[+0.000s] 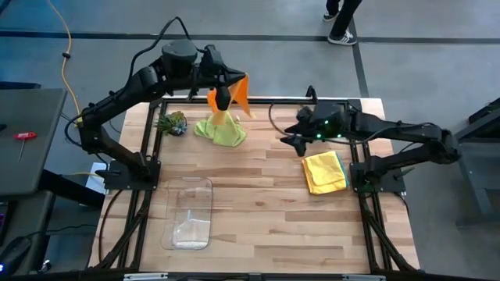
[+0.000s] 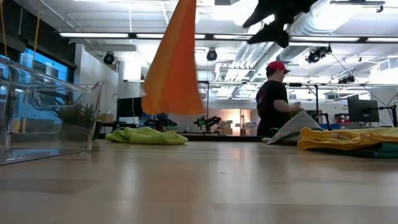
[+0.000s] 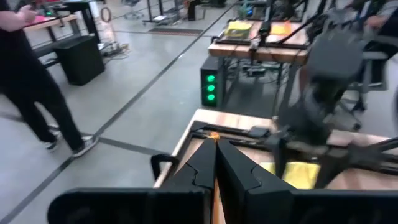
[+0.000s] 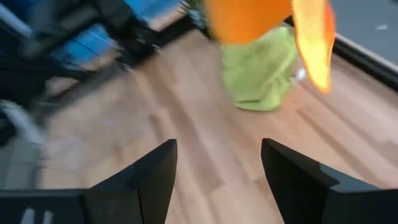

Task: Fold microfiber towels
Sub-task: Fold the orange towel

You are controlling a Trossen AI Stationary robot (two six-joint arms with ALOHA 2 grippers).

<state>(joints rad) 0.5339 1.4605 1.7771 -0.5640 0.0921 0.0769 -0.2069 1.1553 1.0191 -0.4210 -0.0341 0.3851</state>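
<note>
- Overhead, the left gripper [image 1: 226, 97] hangs above the counter's [image 1: 266, 211] far edge, its fingers [image 3: 233, 171] pressed together on the orange towel [image 1: 234, 94], which dangles clear of the wood.
- Directly below lies the crumpled lime green towel [image 1: 221, 129], just beside the small spiky plant [image 1: 173, 122].
- Farther right, the right gripper [image 1: 291, 139] hovers with its 2 fingers [image 4: 152, 171] spread wide and empty.
- Nearby, the yellow towel [image 1: 324, 171] rests flat on the counter.
- Nearer the front left stands a clear plastic bin [image 1: 190, 212].
</note>
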